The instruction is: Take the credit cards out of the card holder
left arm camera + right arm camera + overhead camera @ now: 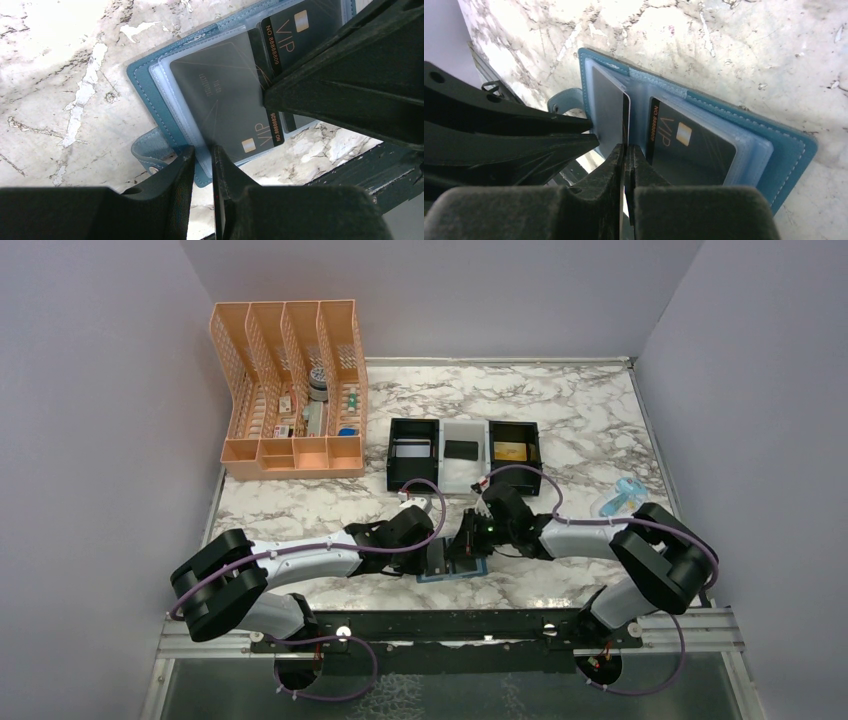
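Your card holder [150,85] lies open on the marble on the near side of the three-compartment tray [392,465], just short of it and roughly level with its middle bin, with both arms meeting above it. Your right gripper [625,149] is clenched on the thin edge of a dark VIP card [610,107], which stands tilted up out of its clear sleeve. Your left gripper [202,152] has its fingers drawn close together at the holder's clear sleeve by the snap tab, and appears to pinch that sleeve's edge. A second VIP card [689,145] sits flat in the neighbouring sleeve. In the tray, a silver-grey card [412,450] lies in the left bin, a black card [461,449] in the middle and a gold card [509,451] in the right. A peach desk organizer [290,390] stands left of the tray, and a small pale-blue object [620,498] lies to its right.
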Robot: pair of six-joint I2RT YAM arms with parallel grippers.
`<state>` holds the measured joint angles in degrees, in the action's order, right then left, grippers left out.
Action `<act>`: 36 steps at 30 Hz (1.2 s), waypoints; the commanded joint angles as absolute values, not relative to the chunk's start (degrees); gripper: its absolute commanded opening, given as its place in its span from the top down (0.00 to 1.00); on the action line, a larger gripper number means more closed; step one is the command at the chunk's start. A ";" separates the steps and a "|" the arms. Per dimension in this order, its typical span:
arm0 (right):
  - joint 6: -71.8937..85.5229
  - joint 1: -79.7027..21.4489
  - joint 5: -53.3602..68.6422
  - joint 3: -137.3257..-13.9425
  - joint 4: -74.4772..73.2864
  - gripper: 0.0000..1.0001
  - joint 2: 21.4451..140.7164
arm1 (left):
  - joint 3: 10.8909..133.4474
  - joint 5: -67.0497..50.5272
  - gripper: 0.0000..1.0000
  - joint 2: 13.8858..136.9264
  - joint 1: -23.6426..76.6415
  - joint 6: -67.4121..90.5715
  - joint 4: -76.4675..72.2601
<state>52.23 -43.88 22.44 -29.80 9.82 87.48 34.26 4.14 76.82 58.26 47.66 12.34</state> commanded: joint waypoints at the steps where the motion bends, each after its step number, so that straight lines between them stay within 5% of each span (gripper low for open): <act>1: 51.60 -43.99 20.16 -28.56 10.05 0.96 83.79 | 33.76 4.66 0.79 76.52 58.67 47.55 13.09; 27: 53.91 -39.99 35.44 -28.18 20.56 0.96 89.13 | 33.97 4.64 0.79 74.19 58.64 47.64 13.98; 36: 53.42 -39.94 31.90 -28.89 16.49 0.96 89.65 | 34.66 4.05 0.67 68.35 58.65 48.22 14.78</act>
<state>53.67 -40.01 32.69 -27.79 17.12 89.91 34.26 4.12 71.18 58.26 47.86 15.07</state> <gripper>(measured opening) 0.040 0.309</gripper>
